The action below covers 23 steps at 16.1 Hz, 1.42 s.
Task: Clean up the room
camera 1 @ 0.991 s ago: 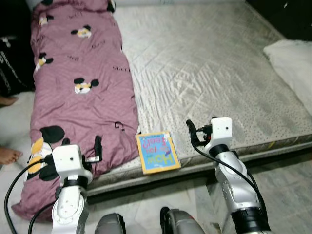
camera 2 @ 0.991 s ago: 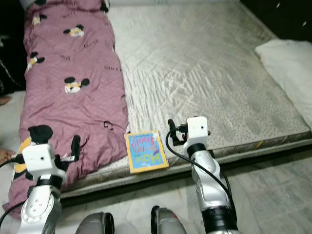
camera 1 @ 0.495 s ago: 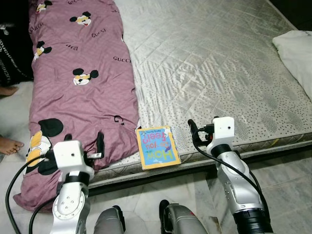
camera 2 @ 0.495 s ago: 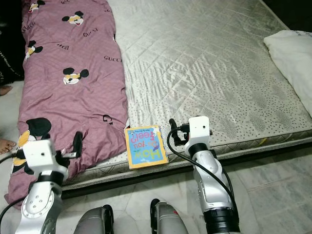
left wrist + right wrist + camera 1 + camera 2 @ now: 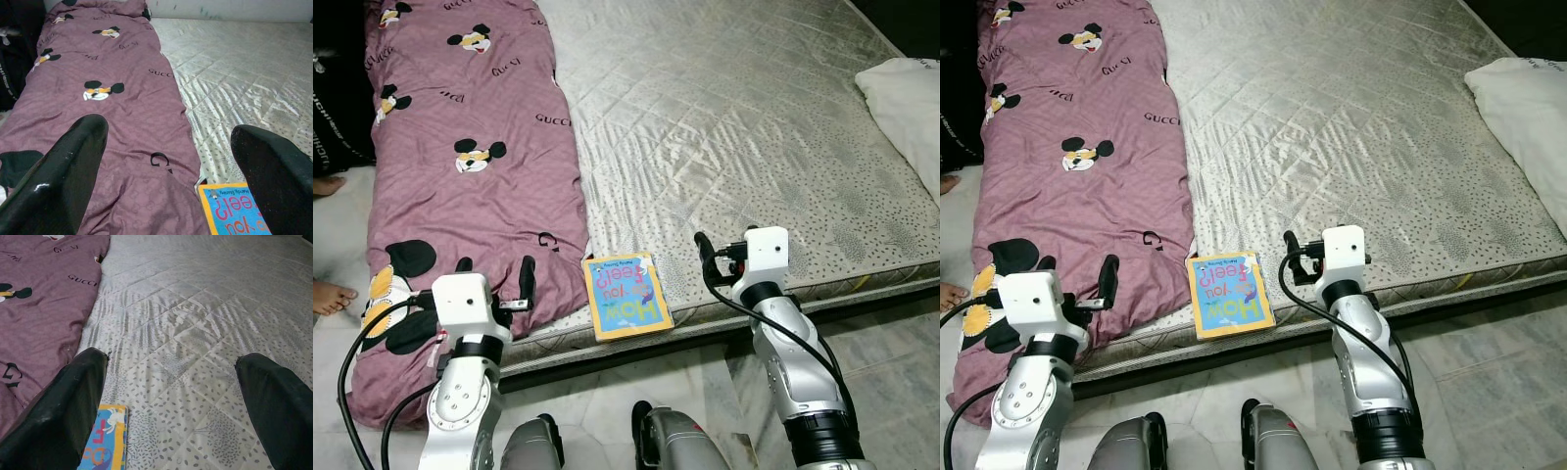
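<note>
Right end effector (image 5: pixel 703 257) spread wide, empty, at mattress (image 5: pixel 754 117) edge; left end effector (image 5: pixel 494 284) likewise wide over purple quilt (image 5: pixel 470 166). Book (image 5: pixel 626 295) lies between them at the near edge, nearer the right, long axis running away from robot. Cover reads "How…feel?"; quilt printed "GUCCI".

2 silver jointed arms, each capped by a white boxy wrist block. Each end effector, left (image 5: pixel 495 278) and right (image 5: pixel 705 254), has 2 long glossy black fingers. Black cables loop along both arms. Grey rounded feet (image 5: pixel 671 446) below.
</note>
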### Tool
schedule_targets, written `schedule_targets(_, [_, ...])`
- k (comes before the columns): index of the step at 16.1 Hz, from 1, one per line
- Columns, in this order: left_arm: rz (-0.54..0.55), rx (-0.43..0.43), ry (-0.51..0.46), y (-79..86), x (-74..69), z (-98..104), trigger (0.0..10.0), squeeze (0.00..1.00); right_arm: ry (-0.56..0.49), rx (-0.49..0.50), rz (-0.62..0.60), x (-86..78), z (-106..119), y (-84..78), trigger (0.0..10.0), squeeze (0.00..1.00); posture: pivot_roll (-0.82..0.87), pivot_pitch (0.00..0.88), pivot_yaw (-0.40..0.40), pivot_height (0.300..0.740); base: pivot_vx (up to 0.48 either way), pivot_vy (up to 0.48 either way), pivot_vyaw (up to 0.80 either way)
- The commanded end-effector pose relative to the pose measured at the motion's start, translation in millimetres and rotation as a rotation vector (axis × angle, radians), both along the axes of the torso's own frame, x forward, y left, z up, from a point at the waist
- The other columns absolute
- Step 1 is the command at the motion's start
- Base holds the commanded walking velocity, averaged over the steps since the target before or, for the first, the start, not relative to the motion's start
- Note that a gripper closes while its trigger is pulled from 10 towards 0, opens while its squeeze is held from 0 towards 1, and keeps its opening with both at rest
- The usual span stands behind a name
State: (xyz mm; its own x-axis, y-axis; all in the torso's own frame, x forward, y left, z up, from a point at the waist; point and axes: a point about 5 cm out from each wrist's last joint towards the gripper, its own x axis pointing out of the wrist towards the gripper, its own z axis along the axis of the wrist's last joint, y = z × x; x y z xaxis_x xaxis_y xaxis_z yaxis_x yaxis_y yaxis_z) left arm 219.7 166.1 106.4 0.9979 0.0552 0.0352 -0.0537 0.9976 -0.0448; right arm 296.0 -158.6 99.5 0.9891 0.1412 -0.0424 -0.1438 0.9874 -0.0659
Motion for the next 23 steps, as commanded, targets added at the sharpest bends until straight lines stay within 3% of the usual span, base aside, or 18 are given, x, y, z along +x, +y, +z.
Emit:
schedule_targets(1, [0.016,0.006,0.033,2.0,-2.5,-6.1,10.0,0.00,0.013,-0.002,-0.015,-0.8,-2.2,-3.0,10.0,0.00,-0.02,0.226,-0.033,0.740,0.000,0.000,0.00])
schedule_targets(7, [0.033,-0.006,0.042,3.8,-3.8,-8.1,10.0,0.00,0.015,-0.004,0.004,-2.4,-3.1,0.0,10.0,0.00,-0.02,0.231,-0.032,0.740,0.000,0.000,0.00])
schedule_targets(18, [0.045,-0.006,0.049,3.6,-3.6,-9.1,10.0,0.00,0.015,0.006,0.037,-1.3,-3.3,6.0,10.0,0.00,-0.02,0.228,-0.035,0.625,0.000,0.000,0.00])
schedule_targets(23, [0.058,-0.008,0.041,3.7,-2.0,-8.1,10.0,0.00,0.012,-0.001,0.048,1.9,-2.0,7.3,10.0,0.00,-0.02,0.220,-0.037,0.620,0.000,0.000,0.00])
